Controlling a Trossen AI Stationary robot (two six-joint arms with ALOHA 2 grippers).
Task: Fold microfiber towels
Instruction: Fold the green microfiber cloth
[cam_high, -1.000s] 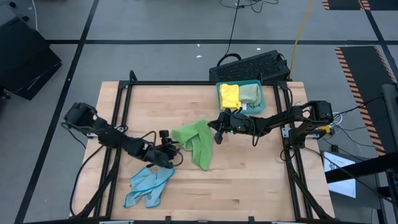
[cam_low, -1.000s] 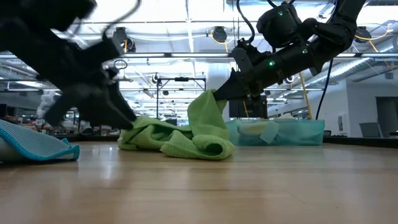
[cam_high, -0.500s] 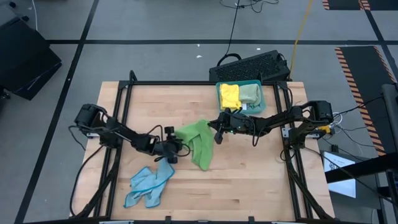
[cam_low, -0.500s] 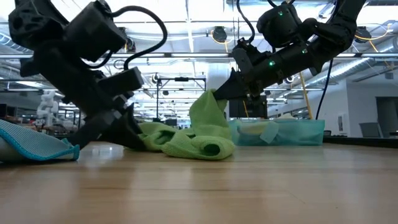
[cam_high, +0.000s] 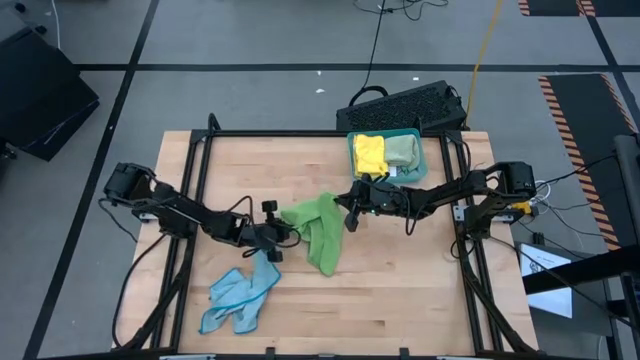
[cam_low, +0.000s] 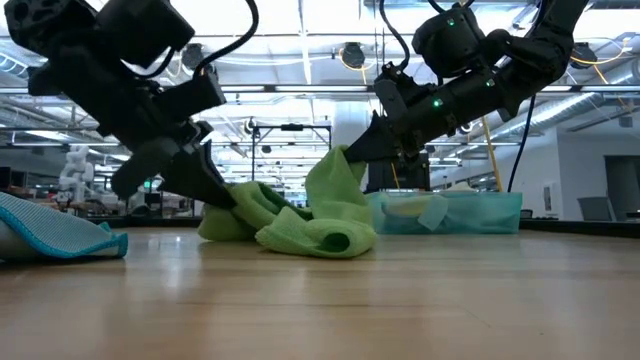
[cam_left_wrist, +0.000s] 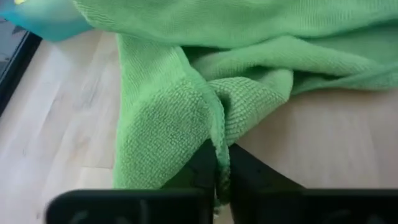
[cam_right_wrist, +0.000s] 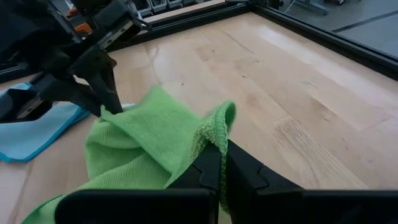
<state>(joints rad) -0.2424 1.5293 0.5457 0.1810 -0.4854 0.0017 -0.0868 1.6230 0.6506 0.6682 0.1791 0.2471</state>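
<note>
Since a second ago the left gripper (cam_high: 281, 236) has slid from beside the light blue towel (cam_high: 238, 298) to the near edge of the bright green towel (cam_high: 314, 230), and its fingers (cam_left_wrist: 208, 167) have pinched together on a fold of that cloth. Opposite it, the right gripper (cam_high: 349, 213) stays clenched on the green towel's far corner, holding it raised off the wooden table (cam_high: 400, 290). Between both pincers the green towel lies crumpled. Behind the right gripper sits the teal tray (cam_high: 424, 150) holding a yellow towel (cam_high: 369, 153) and a pale green towel (cam_high: 402, 151).
</note>
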